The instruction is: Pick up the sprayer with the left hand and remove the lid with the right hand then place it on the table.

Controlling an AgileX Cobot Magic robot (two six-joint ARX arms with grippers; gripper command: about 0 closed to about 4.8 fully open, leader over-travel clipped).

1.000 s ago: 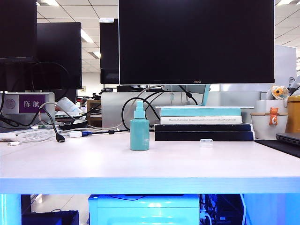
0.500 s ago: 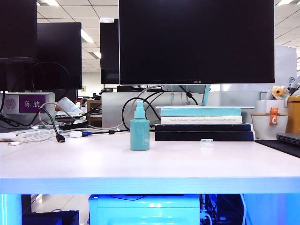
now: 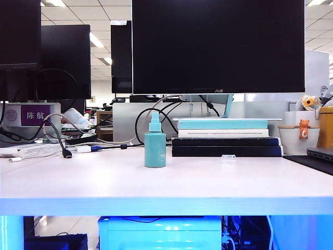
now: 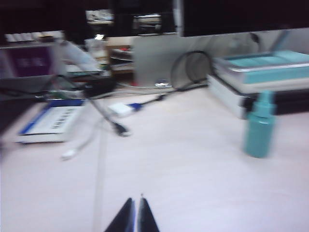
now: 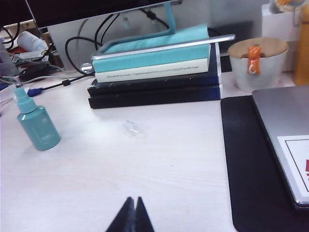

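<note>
Left gripper [image 4: 134, 212]: pinched shut, empty, low over the table [image 4: 193, 159]; sprayer [image 4: 259, 126] upright, well ahead and off to one side. Lid [image 5: 131, 128] lying on the table, unmoved from a second ago. Right gripper [image 5: 131, 212]: closed, empty, lid well ahead. Task seemingly complete.
</note>
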